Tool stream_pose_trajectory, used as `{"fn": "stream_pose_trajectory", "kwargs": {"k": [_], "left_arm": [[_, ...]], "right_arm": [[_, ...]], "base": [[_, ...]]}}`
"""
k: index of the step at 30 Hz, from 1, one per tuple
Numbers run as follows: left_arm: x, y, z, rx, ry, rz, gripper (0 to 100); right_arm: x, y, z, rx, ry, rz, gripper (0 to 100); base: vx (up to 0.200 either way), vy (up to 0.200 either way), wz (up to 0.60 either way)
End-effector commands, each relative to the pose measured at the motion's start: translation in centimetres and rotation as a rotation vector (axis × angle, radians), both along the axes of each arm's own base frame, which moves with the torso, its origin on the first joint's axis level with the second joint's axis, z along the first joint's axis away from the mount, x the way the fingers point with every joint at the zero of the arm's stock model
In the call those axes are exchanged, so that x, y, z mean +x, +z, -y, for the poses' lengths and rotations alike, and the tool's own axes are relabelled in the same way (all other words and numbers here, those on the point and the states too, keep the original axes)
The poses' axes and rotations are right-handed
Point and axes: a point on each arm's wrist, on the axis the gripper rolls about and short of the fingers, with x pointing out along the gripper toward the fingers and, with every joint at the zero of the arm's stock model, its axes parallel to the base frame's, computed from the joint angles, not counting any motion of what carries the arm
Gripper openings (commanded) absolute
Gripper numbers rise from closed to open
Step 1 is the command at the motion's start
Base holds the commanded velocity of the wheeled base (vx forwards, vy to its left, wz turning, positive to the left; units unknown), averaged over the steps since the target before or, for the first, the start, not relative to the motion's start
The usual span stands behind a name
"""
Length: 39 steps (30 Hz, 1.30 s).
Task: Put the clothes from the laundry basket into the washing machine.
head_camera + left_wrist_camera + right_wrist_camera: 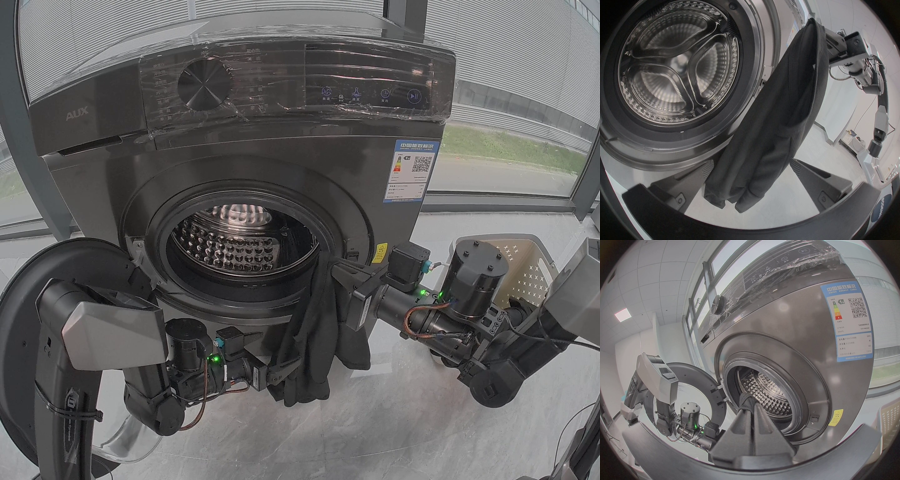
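Dark-grey round door (75,262) of the grey front-loading washing machine (250,156) stands open. Next, the left claw (284,375) gapes wide at the lower end of a black cloth garment (319,337), gripping nothing. The right claw (336,270) clamps the garment's top beside the drum mouth (240,240). Rightmost sits a beige perforated laundry basket (531,262).

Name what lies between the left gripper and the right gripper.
A dark grey cloth garment hangs there, pinched at its top by the right gripper, its lower folds beside the open left gripper. The head view shows it.
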Motion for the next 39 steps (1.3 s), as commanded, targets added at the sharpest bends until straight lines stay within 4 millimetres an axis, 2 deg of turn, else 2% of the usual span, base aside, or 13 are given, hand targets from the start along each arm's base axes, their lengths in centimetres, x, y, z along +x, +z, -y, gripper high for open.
{"fn": "stream_pose_trajectory", "kwargs": {"k": [1,10,16,30,31,39], "left_arm": [[-0.3,-0.2,-0.3,0.005,-0.008,-0.015,100],[-0.2,-0.1,0.1,-0.001,-0.027,-0.003,100],[1.6,0.1,0.9,-0.031,-0.010,0.049,100],[3.5,-1.7,1.9,-0.039,-0.010,0.071,100],[3.6,-1.8,1.9,-0.039,-0.009,0.071,0],[4.2,-1.3,1.8,-0.052,-0.001,0.099,0]], "right_arm": [[0.1,0.0,0.1,0.002,-0.002,0.000,0],[0.1,0.1,0.0,0.004,0.001,0.002,0],[-0.2,0.0,-0.4,0.003,0.011,0.001,0],[-0.4,0.2,-0.6,0.006,0.019,0.005,0],[-0.4,0.2,-0.6,0.005,0.019,0.006,0],[-0.5,0.2,-0.3,0.006,0.015,0.005,0]], "base": [[0.000,0.000,0.00],[0.000,0.000,0.00],[0.000,0.000,0.00],[0.000,0.000,0.00],[0.000,0.000,0.00],[0.000,0.000,0.00]]}}
